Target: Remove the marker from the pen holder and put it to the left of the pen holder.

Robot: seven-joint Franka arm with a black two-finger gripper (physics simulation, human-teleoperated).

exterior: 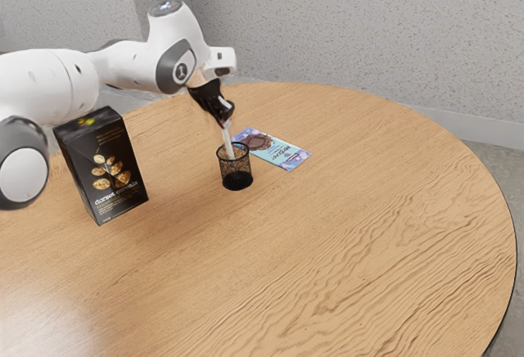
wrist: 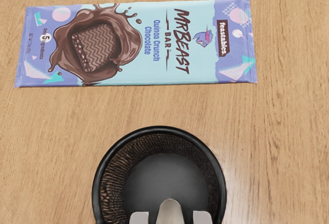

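Note:
My gripper point(exterior: 224, 119) is above the pen holder in the exterior view, shut on the light grey marker point(exterior: 228, 141). The marker points down from the fingers, its lower part inside the rim of the black mesh pen holder point(exterior: 237, 180), which stands upright on the table. Seen from the wrist, the gripper point(wrist: 170, 218) has its two grey fingertips at the lower edge, on either side of the marker point(wrist: 169, 211). Behind them is the round opening of the pen holder point(wrist: 167, 175). The marker's upper part is hidden by the gripper.
A chocolate bar point(exterior: 282, 152) in blue and purple wrapping lies flat beside the pen holder; the wrist view shows this bar point(wrist: 159, 44) too. A tall black box point(exterior: 106, 169) stands toward the exterior view's left, below the arm. All rest on a round wooden table point(exterior: 352, 234).

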